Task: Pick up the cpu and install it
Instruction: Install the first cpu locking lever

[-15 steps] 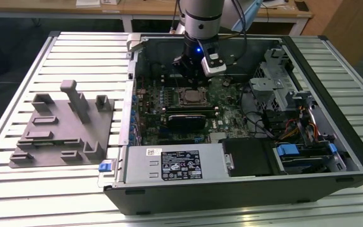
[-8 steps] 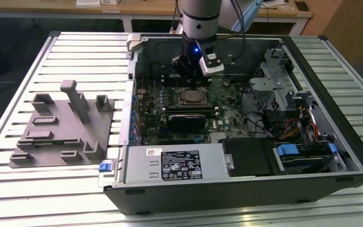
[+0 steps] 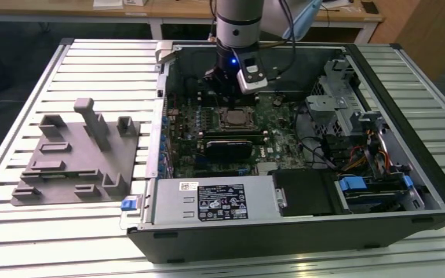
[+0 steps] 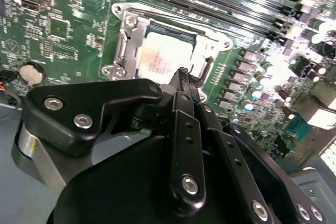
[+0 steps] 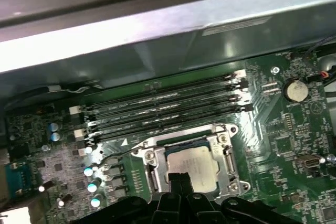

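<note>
Our gripper (image 4: 183, 73) hangs with its two fingers pressed together and nothing between them. The tips are over one edge of the cpu (image 4: 159, 59), and we cannot tell whether they touch it. The cpu lies flat in the socket frame (image 4: 127, 39) on the motherboard (image 4: 63, 19), silver top up, beside the memory slots (image 5: 168, 106), inside the computer case (image 3: 284, 237). We judge the chip light, stiff and thin, with a smooth metal top that is likely slippery and a delicate underside. We reckon the safe hold is on two opposite edges, kept level.
</note>
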Controlling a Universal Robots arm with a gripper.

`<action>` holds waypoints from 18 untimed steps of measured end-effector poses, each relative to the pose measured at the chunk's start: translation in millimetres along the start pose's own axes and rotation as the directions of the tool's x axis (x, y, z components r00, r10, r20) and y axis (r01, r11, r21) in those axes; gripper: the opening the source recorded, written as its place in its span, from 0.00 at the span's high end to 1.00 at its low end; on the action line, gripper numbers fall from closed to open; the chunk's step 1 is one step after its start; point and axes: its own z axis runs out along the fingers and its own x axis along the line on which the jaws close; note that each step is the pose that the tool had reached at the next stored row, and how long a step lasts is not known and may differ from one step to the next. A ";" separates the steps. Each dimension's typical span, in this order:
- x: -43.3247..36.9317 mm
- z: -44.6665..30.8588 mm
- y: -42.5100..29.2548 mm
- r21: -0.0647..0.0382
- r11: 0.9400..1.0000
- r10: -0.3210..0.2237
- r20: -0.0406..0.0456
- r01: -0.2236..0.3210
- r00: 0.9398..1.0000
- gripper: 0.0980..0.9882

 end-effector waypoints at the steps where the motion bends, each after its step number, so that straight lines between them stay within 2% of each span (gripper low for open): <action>1: 1.5 0.0 -0.4 0.000 1.000 0.000 0.000 0.000 1.000 0.99; 10: 15.8 -0.4 -3.8 0.000 1.000 0.000 0.000 0.000 1.000 0.99; 14: 16.5 -1.2 -4.0 0.000 1.000 0.000 0.000 0.000 1.000 0.99; 18: 16.5 -5.5 -3.8 0.000 1.000 0.000 0.000 0.000 1.000 0.99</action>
